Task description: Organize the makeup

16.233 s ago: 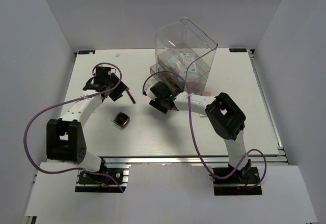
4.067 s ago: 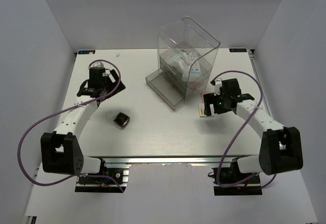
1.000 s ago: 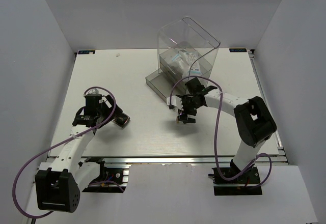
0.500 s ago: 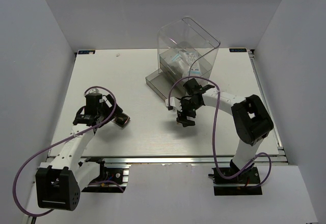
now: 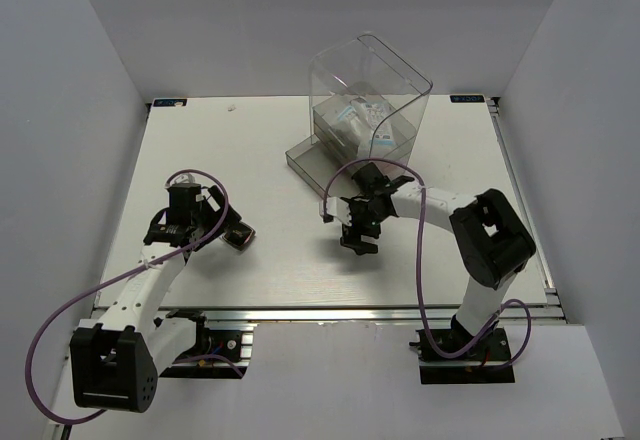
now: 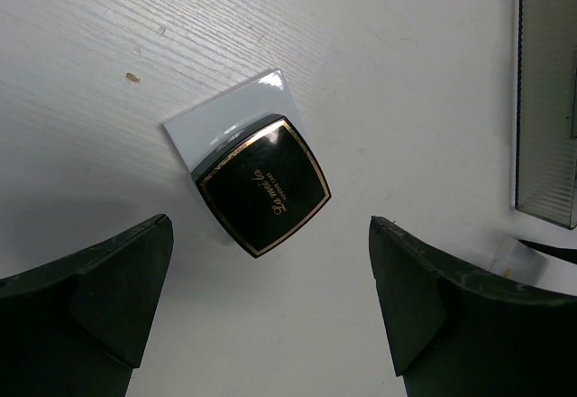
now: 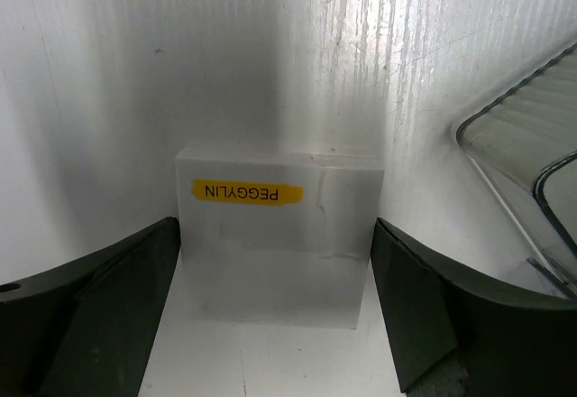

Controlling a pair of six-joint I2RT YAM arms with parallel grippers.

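Left claw: the left gripper (image 6: 270, 271) is hanging spread wide and empty, one finger on each side of the black square compact, touching neither edge.
Compact: the black square compact (image 6: 263, 187) is lying flat on the table (image 5: 200, 140). It is at the centre of the left wrist view and left of centre in the overhead view.
Reason for the straddle: the fingers are probably lining up a pinch. The compact is sitting cornerwise to them, so the wrist may need turning first.
Right claw: the right gripper (image 7: 273, 244) is closing on the white flat box from its two sides. Its jaws are still standing wide, with the box between them.
Box: the white flat box (image 7: 306, 271) is sitting in the middle of the right wrist view, its yellow label (image 7: 245, 193) facing the camera. Whether it is resting on the table cannot be told.
Destination: the clear drawer (image 5: 318, 165) is standing pulled out of the tall clear case (image 5: 370, 80), above centre in the overhead view and just beside the right claw.
Stored stock: packets (image 5: 355, 118) are lying inside the case, too blurred to itemise.
Step in hand, judged: the box is heading for the open drawer.
Risk: the grip will be only on the box's edges, so it could slip.
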